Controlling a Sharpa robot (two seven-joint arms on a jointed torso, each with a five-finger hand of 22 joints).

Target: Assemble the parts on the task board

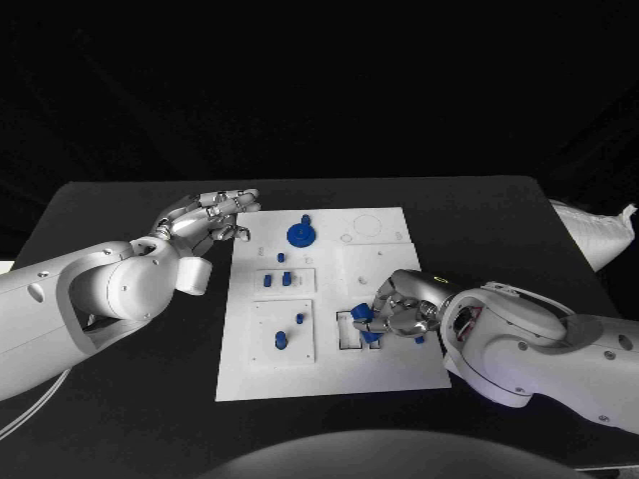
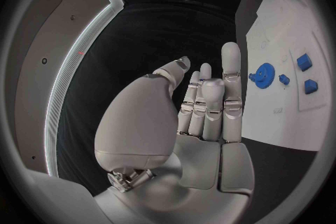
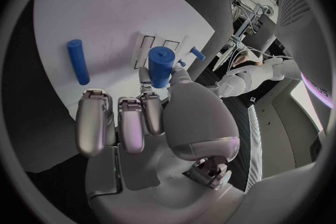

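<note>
The left hand [image 1: 205,215] hovers at the task board [image 1: 391,369]'s ten o'clock corner, fingers straight, loosely apart and holding nothing, likely parked clear of the work. At twelve o'clock on the board sits a blue gear [image 1: 303,235]; small blue parts [image 1: 280,280] lie left of centre. Around four o'clock, the right hand [image 1: 401,311] pinches a blue cylinder [image 3: 160,66] on its side over the board, apparently to seat it in a recess.

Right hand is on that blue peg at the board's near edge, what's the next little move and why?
Probably ease the blue cylinder down into the cutout beneath it. The right hand grips it on its side over the task board, while the left hand rests open at the far corner, holding nothing.
</note>
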